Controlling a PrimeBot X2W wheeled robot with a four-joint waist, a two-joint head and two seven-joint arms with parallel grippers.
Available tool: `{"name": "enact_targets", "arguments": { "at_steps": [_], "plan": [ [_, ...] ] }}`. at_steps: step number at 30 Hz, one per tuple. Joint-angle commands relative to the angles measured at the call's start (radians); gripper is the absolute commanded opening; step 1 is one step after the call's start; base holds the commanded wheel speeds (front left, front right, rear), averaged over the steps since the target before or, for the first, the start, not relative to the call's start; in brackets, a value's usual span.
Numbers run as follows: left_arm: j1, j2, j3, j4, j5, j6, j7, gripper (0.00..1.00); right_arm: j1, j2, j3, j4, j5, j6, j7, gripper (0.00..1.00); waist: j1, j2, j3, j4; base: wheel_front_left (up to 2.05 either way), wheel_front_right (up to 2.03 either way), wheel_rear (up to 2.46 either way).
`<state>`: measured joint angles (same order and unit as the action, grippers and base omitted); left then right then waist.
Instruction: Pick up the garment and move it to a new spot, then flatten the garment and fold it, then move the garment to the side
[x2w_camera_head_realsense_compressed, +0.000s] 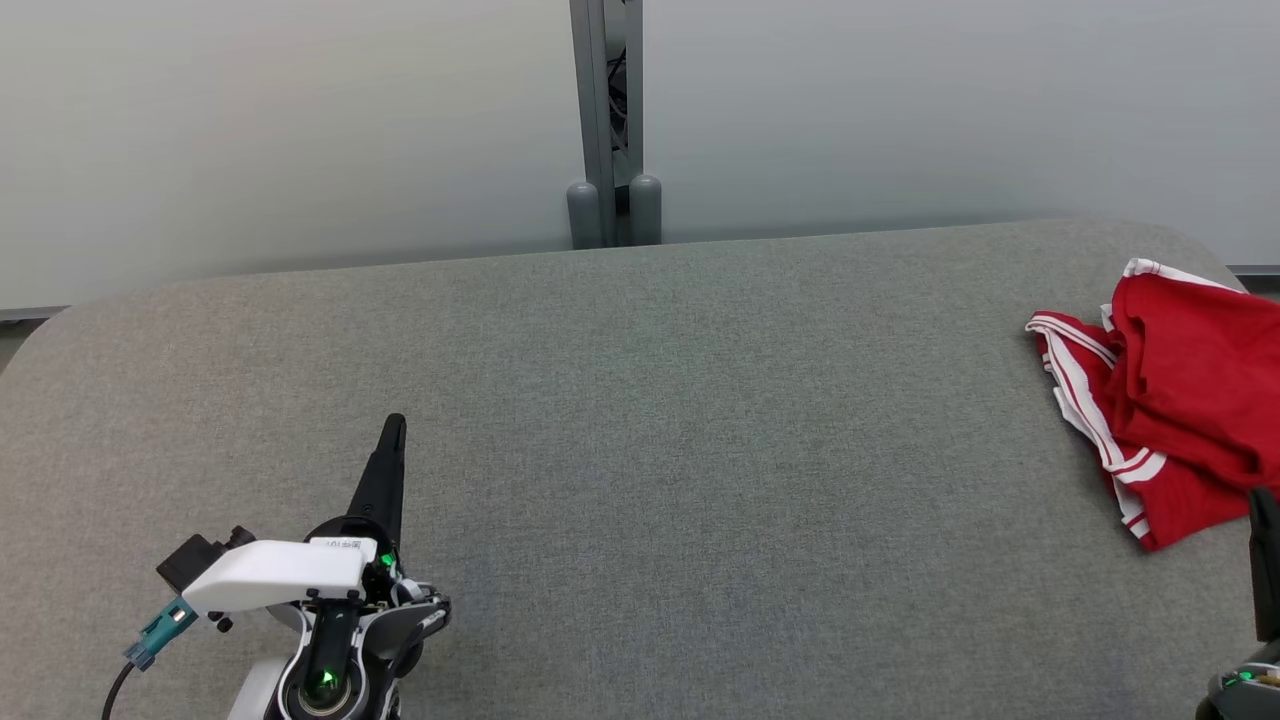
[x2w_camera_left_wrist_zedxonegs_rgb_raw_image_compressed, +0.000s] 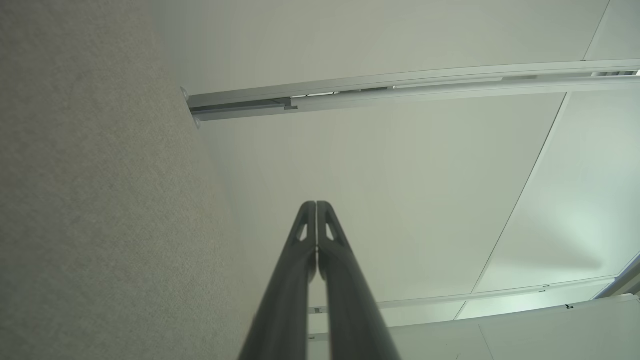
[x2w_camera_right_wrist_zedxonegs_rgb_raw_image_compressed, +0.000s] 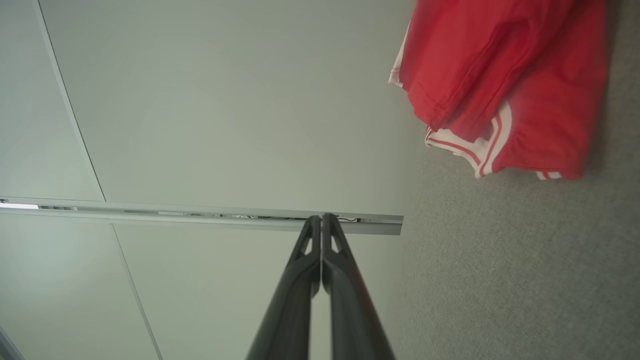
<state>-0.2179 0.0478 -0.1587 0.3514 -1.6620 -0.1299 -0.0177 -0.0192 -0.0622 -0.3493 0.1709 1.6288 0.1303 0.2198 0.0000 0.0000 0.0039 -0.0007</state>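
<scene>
As the garment (x2w_camera_head_realsense_compressed: 1185, 395) lies bunched, the right end effector (x2w_camera_head_realsense_compressed: 1263, 500) sits close.

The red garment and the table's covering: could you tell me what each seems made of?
The red garment looks like thin, smooth sports fabric, given its soft folds. The table covering seems matte grey felt-like textile, with a fine fuzzy grain.

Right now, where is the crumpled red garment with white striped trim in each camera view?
Head view: red garment at the right edge, on the grey felt table.
Right wrist view: upper right, on the table.
Left wrist view: table at left, wall beyond.
Shared landmark: the grey metal partition post.
</scene>
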Motion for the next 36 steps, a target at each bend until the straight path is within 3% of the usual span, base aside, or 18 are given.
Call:
{"name": "enact_targets", "arguments": {
  "at_steps": [1, 36],
  "plan": [
    [-0.02, 0.004, 0.001, 0.0, 0.002, -0.003, 0.004, 0.0, 0.002, -0.002, -0.004, -0.006, 0.0, 0.001, 0.004, 0.0, 0.0, 0.0, 0.0, 0.0, 0.0, 0.0, 0.0],
    [-0.02, 0.004, 0.001, 0.0, 0.002, -0.003, 0.004, 0.0, -0.001, 0.002, -0.01, -0.005, -0.007, 0.001, 0.009, 0.0, 0.0, 0.0, 0.0, 0.0, 0.0, 0.0, 0.0]
  ]
}}
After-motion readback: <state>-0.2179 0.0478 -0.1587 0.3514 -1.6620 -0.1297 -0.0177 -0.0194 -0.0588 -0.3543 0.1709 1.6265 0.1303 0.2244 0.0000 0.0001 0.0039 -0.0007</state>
